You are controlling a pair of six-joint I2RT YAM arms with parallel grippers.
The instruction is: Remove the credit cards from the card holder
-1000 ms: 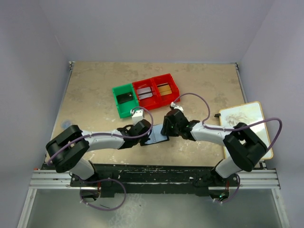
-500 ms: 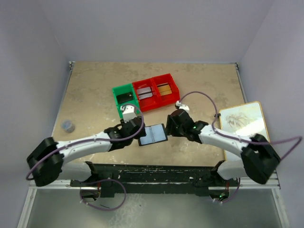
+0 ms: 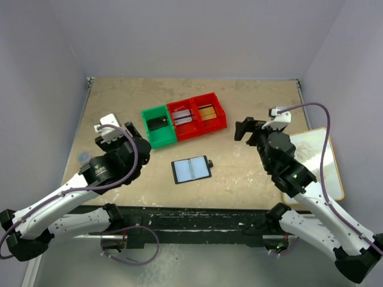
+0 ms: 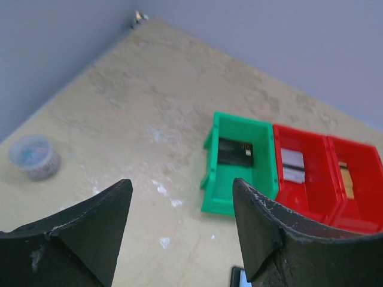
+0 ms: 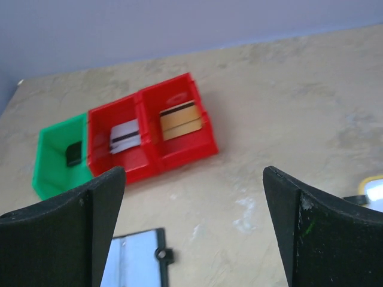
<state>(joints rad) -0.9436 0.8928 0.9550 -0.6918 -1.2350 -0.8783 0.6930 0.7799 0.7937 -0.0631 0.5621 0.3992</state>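
Note:
The card holder lies open and flat on the table, pale blue faces up, its tab on the right edge. No gripper touches it. A black credit card lies in the green bin. A silver card and a gold card each lie in a red bin. My left gripper hangs open to the holder's left, empty. My right gripper is open, raised to the holder's right. In the wrist views, the left gripper faces the green bin, and the right gripper faces the red bins.
The two red bins stand joined to the green one's right, behind the holder. A small round pot sits near the left edge. A picture board lies along the right edge, under the right arm.
Both grippers have let go of the card holder, opened and drawn back up and outward. The holder now lies alone, in about the same spot on the table.

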